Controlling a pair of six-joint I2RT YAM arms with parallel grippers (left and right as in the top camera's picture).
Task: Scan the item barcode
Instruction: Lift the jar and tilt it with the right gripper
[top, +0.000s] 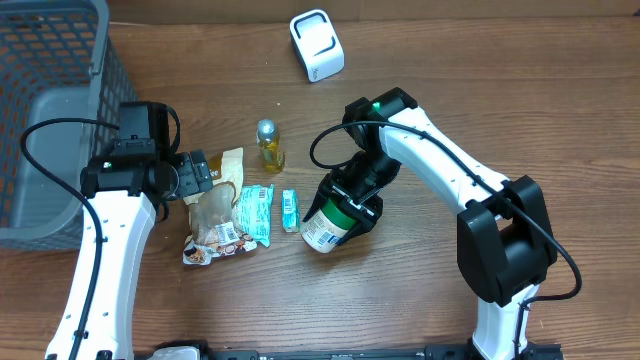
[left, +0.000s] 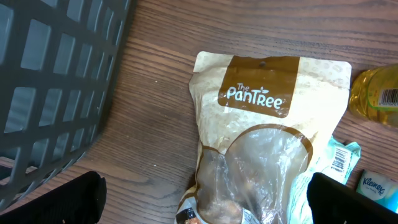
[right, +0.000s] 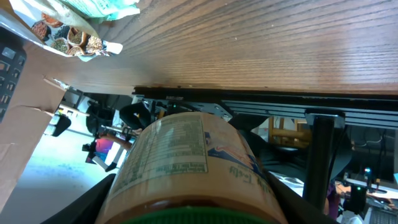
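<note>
My right gripper (top: 358, 195) is shut on a jar (top: 325, 228) with a green lid and a pale label. It holds the jar tilted well above the table, right of the packets. In the right wrist view the jar (right: 186, 162) fills the space between both fingers (right: 93, 202), with its nutrition panel facing the camera. A white scanner (top: 317, 44) stands at the back of the table. My left gripper (top: 200, 178) hangs open over a tan snack bag (left: 267, 124), fingers either side of it and not touching.
A grey basket (top: 60, 100) fills the far left. Around the snack bag (top: 215, 215) lie a small oil bottle (top: 268, 145), a teal packet (top: 255, 210) and a small tissue pack (top: 289, 210). The table's front edge shows in the right wrist view.
</note>
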